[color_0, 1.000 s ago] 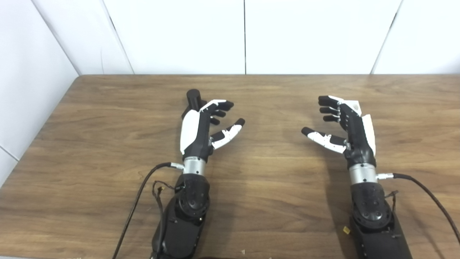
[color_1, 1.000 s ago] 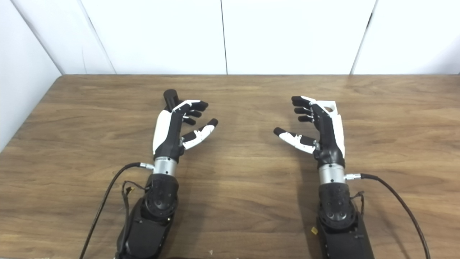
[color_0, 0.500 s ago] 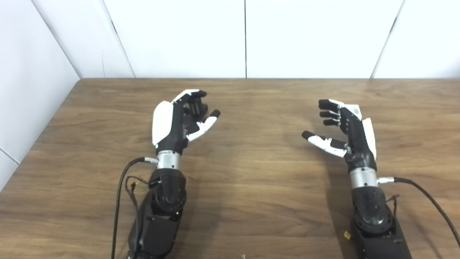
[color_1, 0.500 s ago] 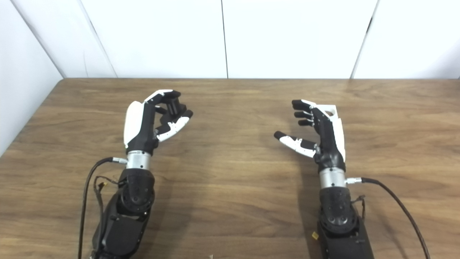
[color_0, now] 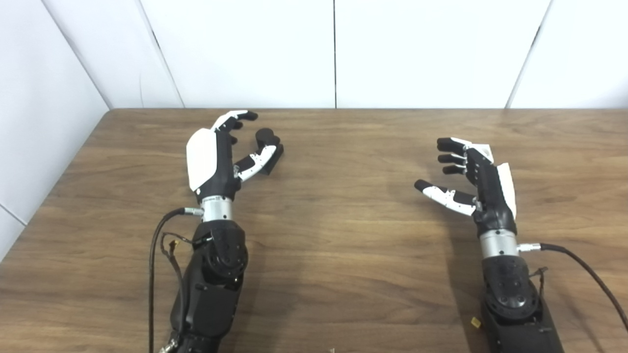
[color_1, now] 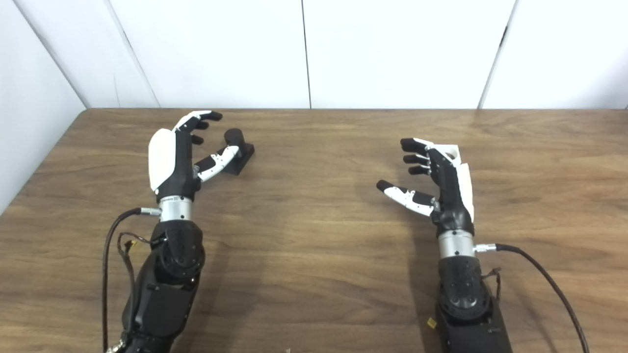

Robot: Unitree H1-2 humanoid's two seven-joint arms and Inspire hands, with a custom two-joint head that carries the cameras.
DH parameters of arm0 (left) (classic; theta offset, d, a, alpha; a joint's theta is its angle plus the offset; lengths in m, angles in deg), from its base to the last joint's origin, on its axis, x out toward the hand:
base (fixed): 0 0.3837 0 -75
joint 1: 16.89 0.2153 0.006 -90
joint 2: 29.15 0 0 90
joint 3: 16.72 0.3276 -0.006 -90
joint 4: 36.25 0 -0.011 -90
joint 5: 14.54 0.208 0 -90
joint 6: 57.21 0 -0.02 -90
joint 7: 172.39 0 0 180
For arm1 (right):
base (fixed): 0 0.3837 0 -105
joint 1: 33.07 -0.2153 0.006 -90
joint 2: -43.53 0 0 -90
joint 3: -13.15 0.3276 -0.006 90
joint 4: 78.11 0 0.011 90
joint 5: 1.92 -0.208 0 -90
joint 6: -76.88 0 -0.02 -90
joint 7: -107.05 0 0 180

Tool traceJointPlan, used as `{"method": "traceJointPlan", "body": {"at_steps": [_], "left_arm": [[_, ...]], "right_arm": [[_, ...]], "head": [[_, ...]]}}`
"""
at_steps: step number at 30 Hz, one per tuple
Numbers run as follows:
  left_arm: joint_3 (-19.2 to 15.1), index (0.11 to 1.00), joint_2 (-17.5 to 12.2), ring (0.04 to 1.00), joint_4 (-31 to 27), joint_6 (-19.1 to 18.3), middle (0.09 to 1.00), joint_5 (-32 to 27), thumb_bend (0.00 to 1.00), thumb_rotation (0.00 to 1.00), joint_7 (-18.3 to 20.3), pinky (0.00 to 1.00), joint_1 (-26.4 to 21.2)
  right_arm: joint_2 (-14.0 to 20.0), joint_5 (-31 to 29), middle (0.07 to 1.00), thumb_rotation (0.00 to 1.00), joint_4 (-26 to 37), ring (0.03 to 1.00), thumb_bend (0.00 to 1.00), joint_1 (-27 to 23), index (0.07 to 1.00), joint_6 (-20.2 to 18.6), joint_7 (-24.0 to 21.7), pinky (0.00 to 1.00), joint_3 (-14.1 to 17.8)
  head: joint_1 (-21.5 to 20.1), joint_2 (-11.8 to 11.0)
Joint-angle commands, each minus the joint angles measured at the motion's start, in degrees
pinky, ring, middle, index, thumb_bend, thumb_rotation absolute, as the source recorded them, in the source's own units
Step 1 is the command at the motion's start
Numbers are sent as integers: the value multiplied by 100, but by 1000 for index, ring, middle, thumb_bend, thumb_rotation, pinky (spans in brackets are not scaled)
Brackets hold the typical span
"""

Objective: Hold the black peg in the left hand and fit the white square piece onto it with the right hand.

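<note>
So nearest me it's just the two forearms coming up over the wooden table [color_0: 343, 255], nothing grabbed yet. My right hand [color_0: 473, 184] hovers with fingers spread and thumb out, holding nothing; the white square piece [color_1: 451, 151] sits on the table right behind its fingertips, mostly hidden, so I can't tell if they're touching. Further out on the other side, my left hand [color_0: 216, 152] is also open and empty, fingers arched above, thumb reaching toward the black peg [color_0: 267, 147] and maybe brushing it, hard to call. The peg stands on its darker base, long axis roughly upright, round top facing up and leaning a bit toward the back wall. For a clean grab I'd guess I want to slide the palm in sideways, wrap the fingers low near the base and leave the top clear for the white piece.
</note>
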Motion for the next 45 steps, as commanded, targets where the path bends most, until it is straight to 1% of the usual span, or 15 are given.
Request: {"method": "traceJointPlan", "body": {"at_steps": [1, 2, 3, 5, 7, 11, 18, 20, 22, 28, 33, 39, 45], "left_arm": [[36, 786, -9, 897, -88, -198, 919, 317, 687, 457, -226, 752, -228], [46, 823, 0, 950, -98, -311, 967, 369, 725, 507, -194, 815, -231], [59, 839, 8, 973, -106, -420, 983, 419, 750, 531, -163, 856, -235], [90, 857, 10, 995, -118, -584, 997, 461, 797, 561, -107, 918, -238], [118, 865, 3, 999, -120, -683, 1000, 440, 836, 575, -52, 954, -237], [178, 857, -46, 1000, -37, -824, 1000, 454, 887, 577, 3, 973, -252], [315, 820, -120, 1000, 30, -1266, 1000, 583, 954, 611, 167, 1000, -314], [388, 790, -153, 1000, 61, -1456, 1000, 723, 957, 620, 213, 1000, -345], [441, 765, -176, 1000, 109, -1592, 1000, 802, 949, 603, 241, 1000, -377], [602, 680, -268, 1000, 369, -1817, 1000, 993, 930, 550, 213, 1000, -454], [673, 645, -323, 1000, 612, -1818, 1000, 1044, 904, 530, 123, 1000, -489], [717, 638, -370, 1000, 1013, -1780, 1000, 1057, 884, 514, -51, 1000, -541], [785, 625, -440, 1000, 1479, -1842, 1000, 1065, 873, 503, -144, 1000, -617]], "right_arm": [[0, -18, 738, 0, 100, 686, 645, -227, 712, 224, 31, 600, 20], [5, -28, 737, 0, 92, 688, 643, -232, 712, 246, 27, 596, 21], [18, -26, 737, 0, 71, 690, 642, -239, 712, 292, 30, 596, 18], [36, -26, 733, 0, 40, 688, 641, -250, 709, 360, 39, 592, 20], [28, -50, 732, 1, 52, 688, 639, -251, 708, 350, 32, 593, 31], [27, -49, 735, 14, 62, 683, 628, -253, 710, 347, 27, 585, 30], [13, -59, 733, 20, 99, 676, 628, -257, 706, 305, 16, 571, 30], [9, -100, 738, 18, 103, 685, 626, -252, 709, 308, -1, 581, 37], [12, -83, 739, 23, 105, 690, 626, -248, 711, 305, 6, 588, 35], [7, -41, 739, 40, 121, 690, 630, -245, 710, 272, 26, 592, 33], [17, -72, 746, 43, 113, 696, 626, -241, 713, 271, 7, 595, 42], [34, -59, 741, 37, 107, 693, 625, -254, 710, 326, 19, 587, 45], [47, 8, 738, 46, 86, 691, 629, -276, 706, 344, 59, 578, 41]], "head": [[-4, 7], [-4, 7], [-12, 6], [-23, 8], [-26, 12], [-33, 19], [-31, 42], [-31, 42], [-31, 42], [-31, 50], [-27, 55], [-31, 61], [-36, 70]]}}
